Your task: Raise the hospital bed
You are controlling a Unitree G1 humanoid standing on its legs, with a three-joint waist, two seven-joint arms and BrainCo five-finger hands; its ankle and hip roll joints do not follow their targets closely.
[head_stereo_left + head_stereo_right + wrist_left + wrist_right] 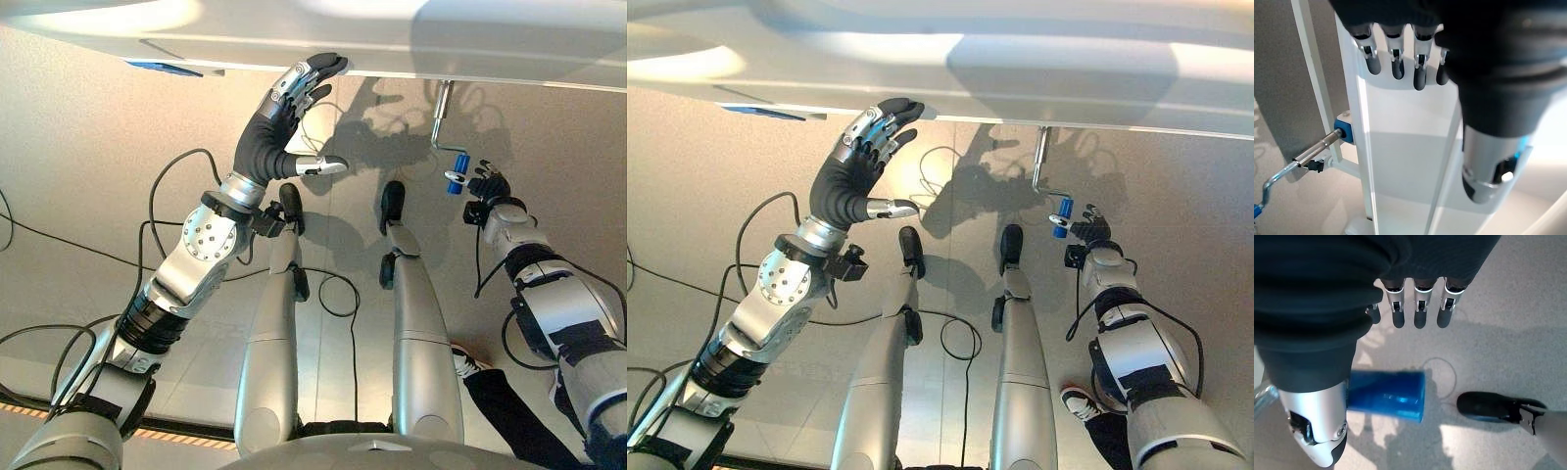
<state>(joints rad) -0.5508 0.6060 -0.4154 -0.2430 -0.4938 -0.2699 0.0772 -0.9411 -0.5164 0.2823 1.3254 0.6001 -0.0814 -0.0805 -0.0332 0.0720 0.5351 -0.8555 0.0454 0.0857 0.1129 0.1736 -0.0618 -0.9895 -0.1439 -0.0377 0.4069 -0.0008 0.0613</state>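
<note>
The hospital bed's white edge (441, 49) runs across the top of the eye views. A bent metal crank (443, 117) hangs below it and ends in a blue handle (458, 183). My right hand (490, 186) is right beside that handle. In the right wrist view the blue handle (1388, 390) lies across the palm side between the thumb (1315, 431) and the straight fingers (1420, 308), which are not curled round it. My left hand (279, 122) is raised and open, its fingertips against the bed's lower edge. The left wrist view shows the white bed frame (1400, 147) and the crank shaft (1315, 149).
A person's shoe and dark trouser leg (470, 364) stand at the lower right, close to my right arm. Orange-striped tape (176, 436) marks the grey floor at the lower left. The bed overhangs the whole far side.
</note>
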